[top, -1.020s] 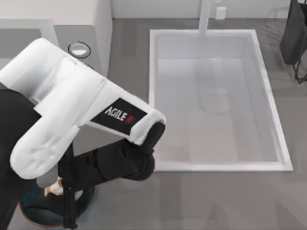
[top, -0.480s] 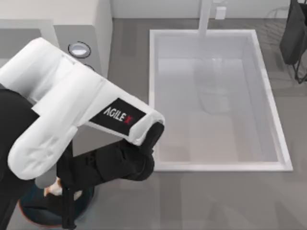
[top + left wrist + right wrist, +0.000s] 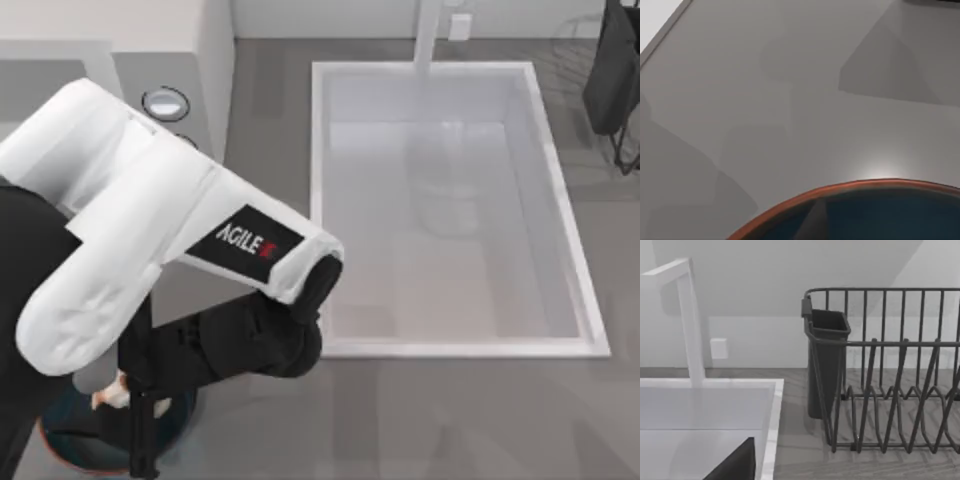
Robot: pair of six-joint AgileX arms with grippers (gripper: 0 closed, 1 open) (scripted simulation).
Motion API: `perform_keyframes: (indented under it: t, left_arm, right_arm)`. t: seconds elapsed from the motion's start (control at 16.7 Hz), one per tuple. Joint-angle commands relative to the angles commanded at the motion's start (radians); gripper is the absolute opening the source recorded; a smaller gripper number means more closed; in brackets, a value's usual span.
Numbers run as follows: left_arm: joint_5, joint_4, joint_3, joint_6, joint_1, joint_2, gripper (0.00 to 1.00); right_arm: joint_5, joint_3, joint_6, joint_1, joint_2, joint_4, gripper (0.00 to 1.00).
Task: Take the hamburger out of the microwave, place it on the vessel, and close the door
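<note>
Left end effector (image 3: 140, 415) hangs over the vessel (image 3: 70, 450) at the surface's near-left corner, the hamburger (image 3: 112, 396) at its fingers; whether they grip cannot be told. Beyond stands the microwave (image 3: 190, 60), with the sink (image 3: 320, 200) beside it.

The left arm (image 3: 150, 250) hides most of the vessel (image 3: 70, 450); the hamburger (image 3: 112, 395) barely, perhaps, peeks out.
</note>
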Motion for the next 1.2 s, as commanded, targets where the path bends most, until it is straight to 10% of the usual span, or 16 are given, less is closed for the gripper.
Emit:
perform_keyframes:
  t: [0.78, 1.2]
  left_arm:
    - [-0.001, -0.003, 0.001, 0.01, -0.005, -0.069, 1.0]
    - [0.073, 0.323, -0.176, 0.445, 0.17, -0.425, 1.0]
  right_arm:
    - [0.0, 0.0, 0.0, 0.0, 0.0, 0.0, 1.0]
    - [0.0, 0.0, 0.0, 0.0, 0.0, 0.0, 1.0]
